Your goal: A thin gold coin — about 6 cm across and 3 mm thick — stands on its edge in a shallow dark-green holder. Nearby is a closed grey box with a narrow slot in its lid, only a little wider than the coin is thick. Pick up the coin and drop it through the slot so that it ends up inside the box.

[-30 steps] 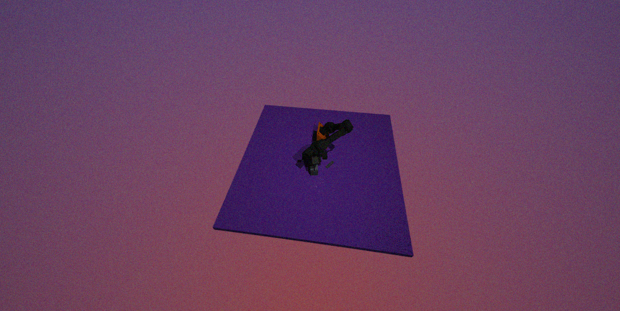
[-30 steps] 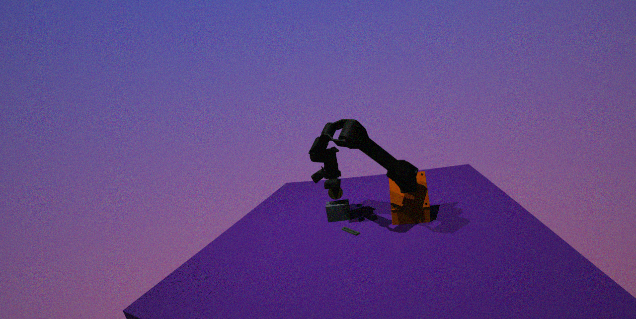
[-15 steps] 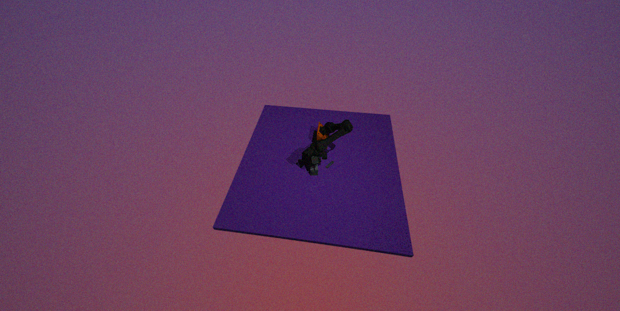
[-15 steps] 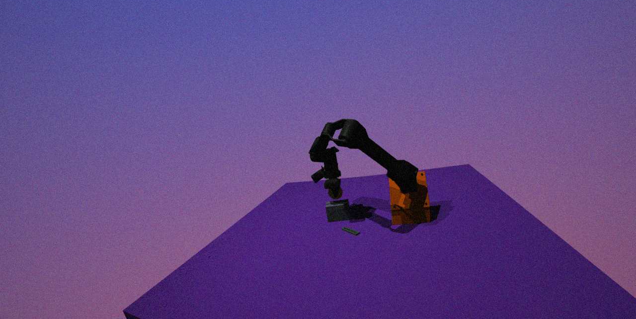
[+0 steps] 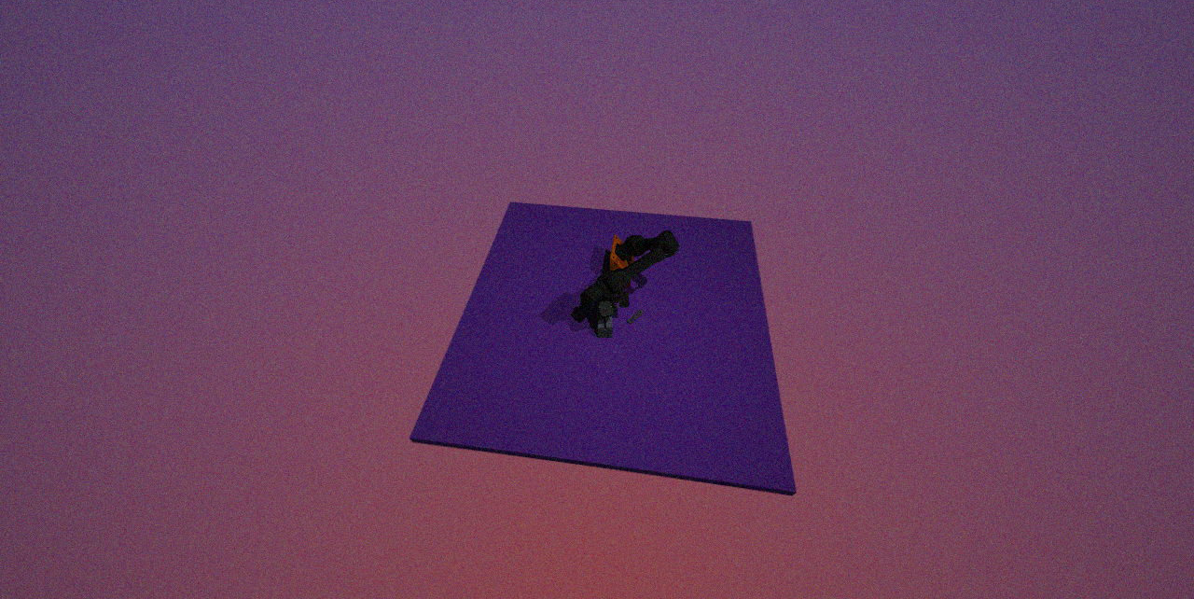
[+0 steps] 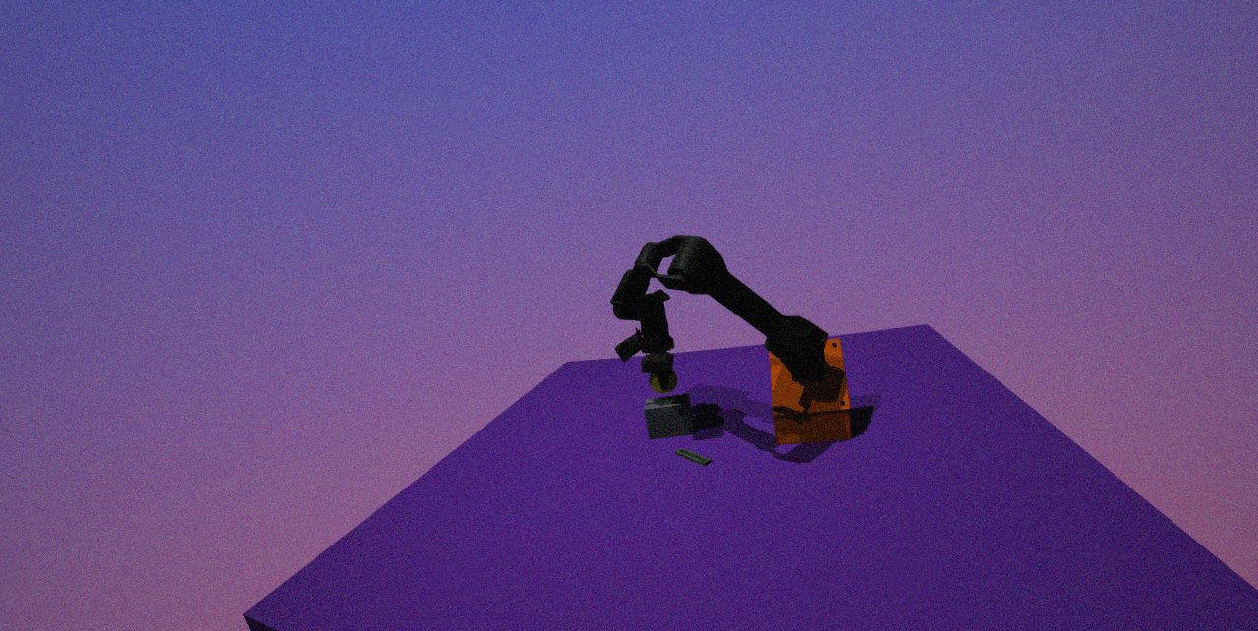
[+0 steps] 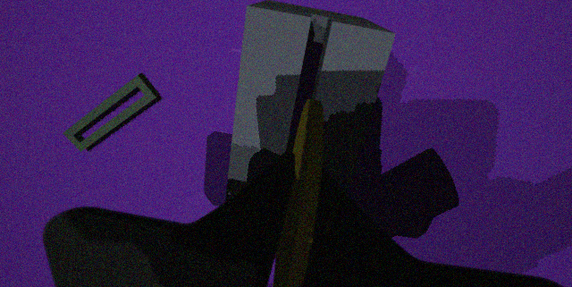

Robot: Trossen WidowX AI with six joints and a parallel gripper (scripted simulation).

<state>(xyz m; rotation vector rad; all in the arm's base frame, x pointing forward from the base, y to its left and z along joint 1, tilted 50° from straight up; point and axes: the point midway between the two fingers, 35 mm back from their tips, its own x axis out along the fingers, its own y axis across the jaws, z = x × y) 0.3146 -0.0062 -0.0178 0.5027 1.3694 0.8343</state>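
Bare test stage, no room: flat purple slab [image 6: 880,521], black arm [image 6: 747,302] on orange base [image 6: 813,416], plain purple-pink backdrop.

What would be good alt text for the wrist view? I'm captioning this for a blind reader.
The gripper, dark and seen from above, pinches a thin gold coin edge-on, lined up over the narrow dark slot in the lid of a grey box. To the left, the green holder lies empty on the purple surface.

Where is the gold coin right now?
The coin is pinched on edge in the gripper, held in the air just above the grey box and lined up with its slot; its green holder lies vacant nearby.
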